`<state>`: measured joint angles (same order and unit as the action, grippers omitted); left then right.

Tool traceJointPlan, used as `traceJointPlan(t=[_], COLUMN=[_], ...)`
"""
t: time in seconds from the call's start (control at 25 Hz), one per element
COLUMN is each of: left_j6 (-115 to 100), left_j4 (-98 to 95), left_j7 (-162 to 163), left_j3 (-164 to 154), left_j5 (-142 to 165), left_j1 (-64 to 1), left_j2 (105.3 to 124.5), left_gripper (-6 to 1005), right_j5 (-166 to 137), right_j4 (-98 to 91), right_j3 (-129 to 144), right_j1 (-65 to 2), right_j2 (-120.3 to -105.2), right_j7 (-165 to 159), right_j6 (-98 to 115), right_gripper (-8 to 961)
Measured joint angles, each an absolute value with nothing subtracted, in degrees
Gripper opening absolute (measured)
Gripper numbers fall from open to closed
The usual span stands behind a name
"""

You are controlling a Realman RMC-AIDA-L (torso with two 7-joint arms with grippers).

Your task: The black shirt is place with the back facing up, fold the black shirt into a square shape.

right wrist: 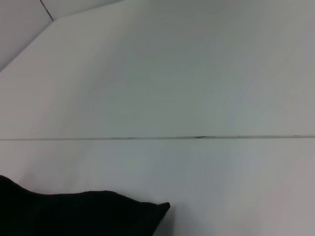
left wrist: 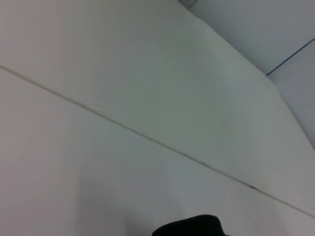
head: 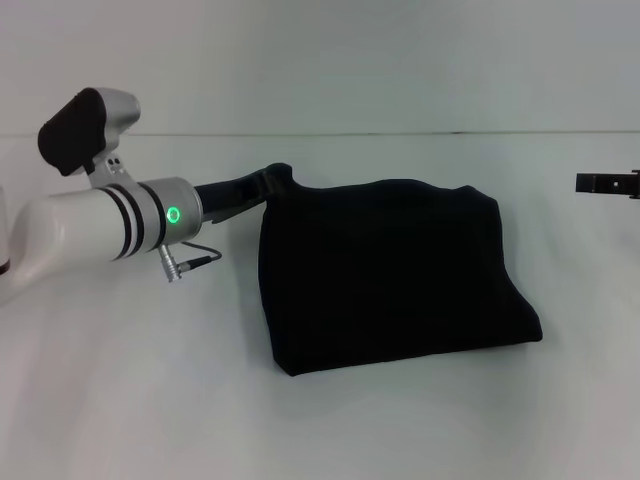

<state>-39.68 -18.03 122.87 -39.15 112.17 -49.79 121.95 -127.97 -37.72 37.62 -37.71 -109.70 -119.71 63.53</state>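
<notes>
The black shirt [head: 390, 275] lies folded into a rough rectangle in the middle of the white table. My left gripper [head: 262, 184] reaches in from the left and meets the shirt's far left corner, where the fabric rises in a small peak. Black on black hides how it touches the cloth. In the left wrist view only a small hump of the shirt [left wrist: 189, 227] shows. My right gripper [head: 608, 183] sits at the far right, apart from the shirt. The right wrist view shows one edge of the shirt [right wrist: 74, 214] flat on the table.
The white table [head: 130, 380] extends around the shirt on all sides. A thin seam [head: 400, 133] runs across the far side of the table. A grey cable [head: 195, 260] hangs under my left forearm.
</notes>
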Motion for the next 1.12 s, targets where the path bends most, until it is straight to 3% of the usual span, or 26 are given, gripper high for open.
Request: traceJointPlan(t=[0.08, 1.12], left_j6=[-40.0, -43.0], left_j4=[-18.0, -20.6], left_j7=[122.9, 123.5], left_j3=[-39.2, -38.3], left_j5=[112.2, 109.2], left_j1=[-50.0, -50.1], left_j2=[121.9, 120.89], left_gripper=[2, 1], right_j5=[-128.0, -128.0], right_j4=[-37.7, -37.7], right_j3=[37.6, 39.3], right_j1=[-37.7, -38.5], right_j2=[-109.75, -110.22], right_j7=[-119.7, -119.5], right_j6=[63.5, 63.5], right_gripper=[821, 822])
